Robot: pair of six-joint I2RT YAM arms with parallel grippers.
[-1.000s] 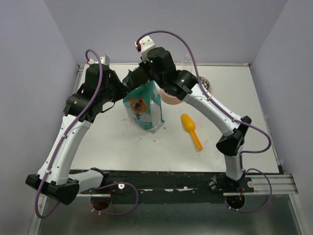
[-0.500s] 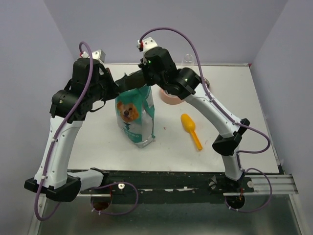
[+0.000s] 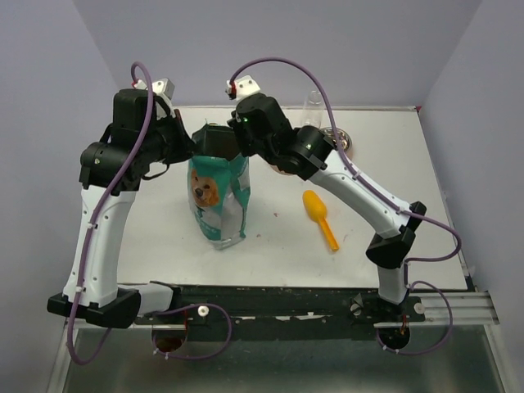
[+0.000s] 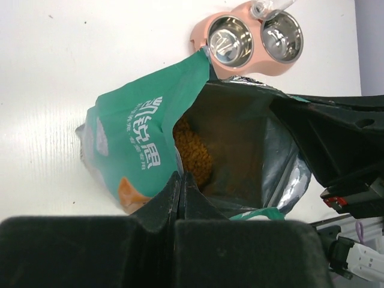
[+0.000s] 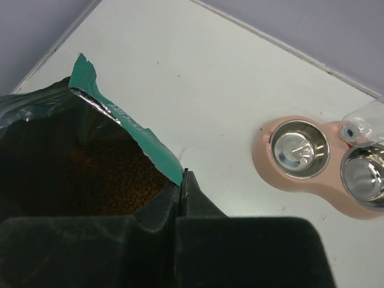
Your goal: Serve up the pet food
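The teal bag [image 3: 217, 201] with a dog picture is held upright on the table [image 3: 393, 172], its top torn open. Whether its base bears on the surface cannot be told for certain.

The left gripper [image 4: 182, 180] is set at the bag's left rim. Its jaws are pressed together, with the edge of the teal film pinched between them. The right gripper [image 5: 182, 177] is set at the opposite rim, and its jaws are likewise closed tight on the torn edge. The mouth of the bag is spread wide between the two grips.

The pet food [image 4: 193, 153] is seen inside the bag, well below the rim, as a loose brown mass of small pellets against the silver lining. It is also visible in the right wrist view, deep in the bag's shadow.

A pink double-bowl feeder [image 4: 252, 42] with two steel bowls is placed beyond the bag, apart from it. An orange scoop [image 3: 319, 217] is laid flat to the right of the bag, clear of it and touched by neither gripper.
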